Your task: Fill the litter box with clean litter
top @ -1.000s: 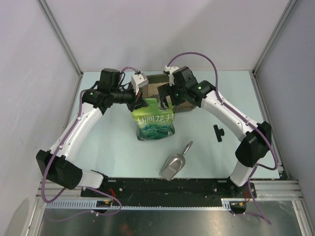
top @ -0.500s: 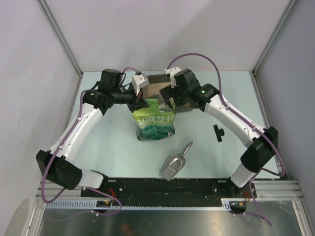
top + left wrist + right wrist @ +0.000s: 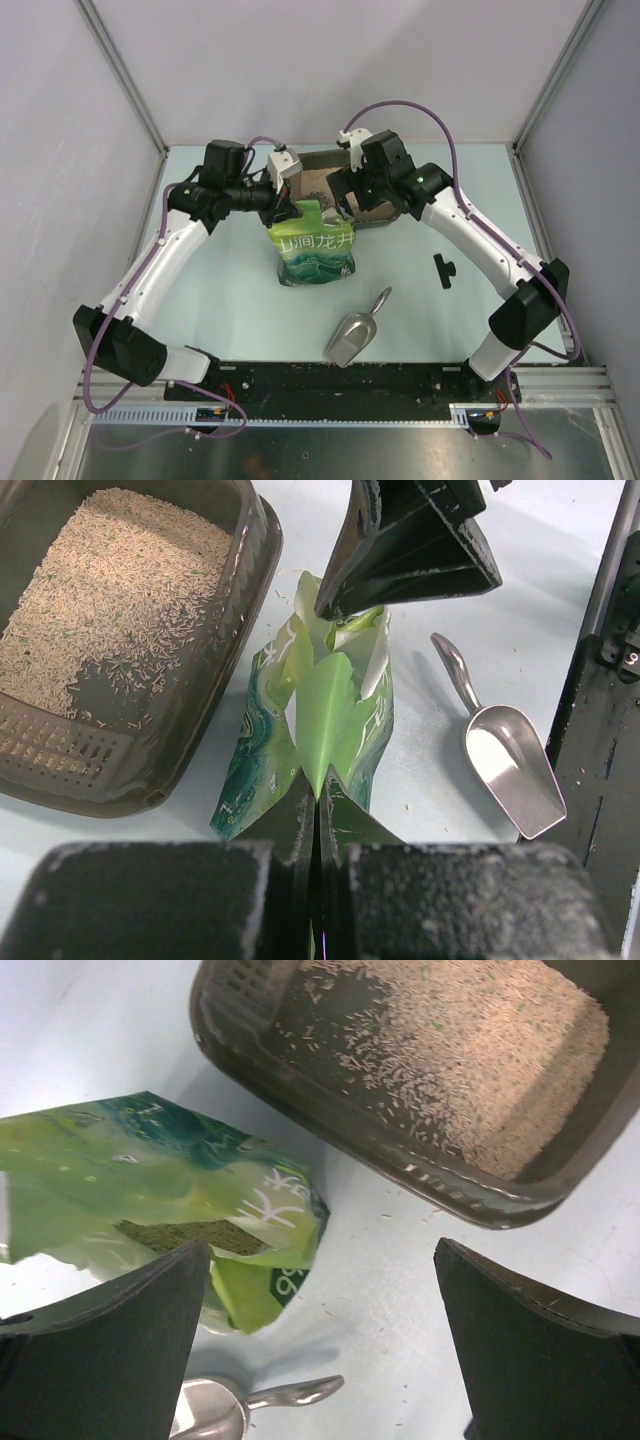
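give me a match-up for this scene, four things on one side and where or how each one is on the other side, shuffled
Things:
1. dark brown-grey plastic litter box
2. green printed pouch
3. silver metal scoop
4. right gripper

States:
a. open, holding nothing
b. lying on the table, apart from both grippers
c. holding beige sand-like litter
d. pinched at its top by the shut left gripper

Pairs: 1-c, 2-d, 3-b, 4-a
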`<state>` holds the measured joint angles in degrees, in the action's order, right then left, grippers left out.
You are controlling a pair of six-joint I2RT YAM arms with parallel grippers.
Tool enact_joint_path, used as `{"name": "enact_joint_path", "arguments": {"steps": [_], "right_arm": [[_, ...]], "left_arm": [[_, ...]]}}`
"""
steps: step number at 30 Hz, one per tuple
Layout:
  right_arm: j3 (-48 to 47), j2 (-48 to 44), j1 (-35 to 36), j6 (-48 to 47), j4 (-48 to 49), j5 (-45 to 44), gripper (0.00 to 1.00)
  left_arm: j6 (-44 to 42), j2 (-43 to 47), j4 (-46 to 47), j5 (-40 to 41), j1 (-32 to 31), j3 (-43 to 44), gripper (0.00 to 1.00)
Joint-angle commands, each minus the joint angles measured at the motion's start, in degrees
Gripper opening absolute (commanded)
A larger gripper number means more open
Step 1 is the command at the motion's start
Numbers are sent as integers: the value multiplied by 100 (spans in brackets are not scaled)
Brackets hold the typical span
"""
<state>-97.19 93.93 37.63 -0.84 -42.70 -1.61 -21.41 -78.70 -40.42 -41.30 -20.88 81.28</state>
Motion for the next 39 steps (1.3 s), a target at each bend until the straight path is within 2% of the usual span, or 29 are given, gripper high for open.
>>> {"name": "enact_joint_path", "arguments": {"steps": [1, 7, 14, 26, 34, 39], "right_arm": [[-328, 143, 87, 216, 95, 450, 100], [24, 275, 87, 497, 165, 521, 100], [-107, 547, 210, 445, 130, 618, 100], [165, 372, 509, 102, -239, -1121, 100], [499, -102, 140, 102, -520, -982, 100], [499, -173, 87, 128, -730, -534, 100]], "left_arm": [[75, 364, 492, -300, 14, 29, 0], [76, 425, 492, -291, 14, 29, 0], [58, 443, 509, -265, 14, 46, 0], [93, 460, 571, -282, 14, 64, 0], [84, 452, 571, -300, 14, 20, 0], [146, 399, 571, -396, 5, 64, 0]]}}
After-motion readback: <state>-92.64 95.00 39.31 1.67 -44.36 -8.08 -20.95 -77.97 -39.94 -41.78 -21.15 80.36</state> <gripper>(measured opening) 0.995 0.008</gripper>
